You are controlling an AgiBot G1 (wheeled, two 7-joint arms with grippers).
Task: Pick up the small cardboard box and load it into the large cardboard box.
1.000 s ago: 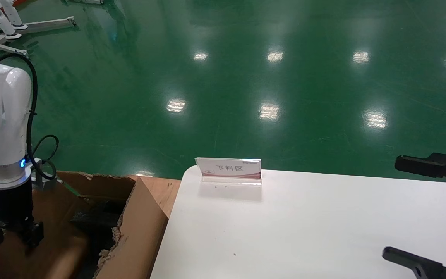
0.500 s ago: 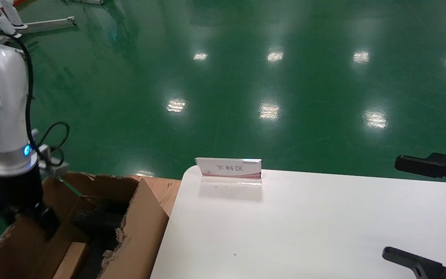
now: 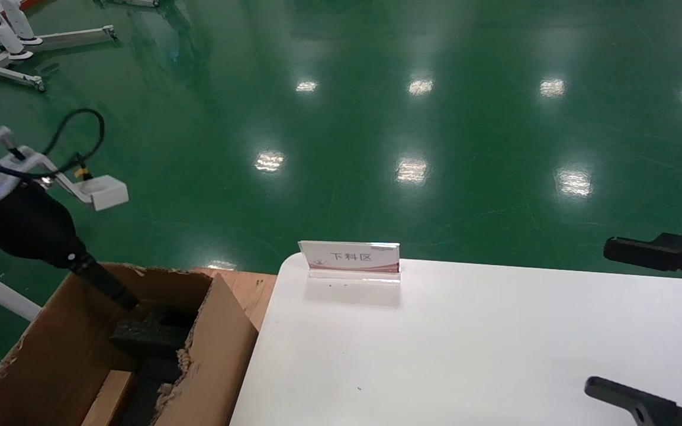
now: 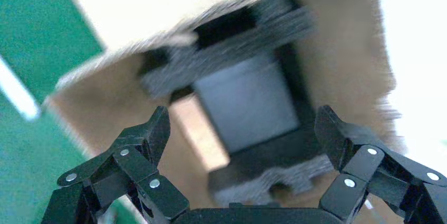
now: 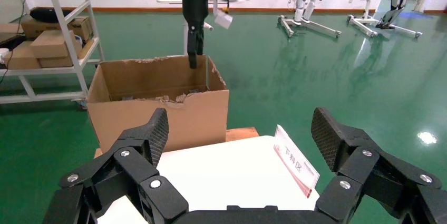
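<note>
The large cardboard box (image 3: 211,349) stands open on a wooden surface to the left of the table, its edges ragged. Inside it the small cardboard box (image 3: 108,395) lies against the left wall, beside black foam (image 3: 150,337). My left gripper (image 3: 110,290) hangs straight down over the carton's far edge, open and empty. In the left wrist view the small cardboard box (image 4: 196,135) shows as a tan strip below the left gripper (image 4: 242,129), apart from both fingers. My right gripper (image 5: 240,126) is parked open over the table's right side, with nothing between its fingers (image 3: 643,251).
A white table (image 3: 465,343) carries an upright sign card (image 3: 350,257) near its far left corner. Glossy green floor surrounds everything. In the right wrist view a metal shelf (image 5: 47,45) with boxes stands beyond the large cardboard box (image 5: 158,103).
My left arm has lifted out of the carton and swung up and to the right. The small box, blurred under the gripper a second ago, now lies still inside the carton. The right arm is unmoved.
</note>
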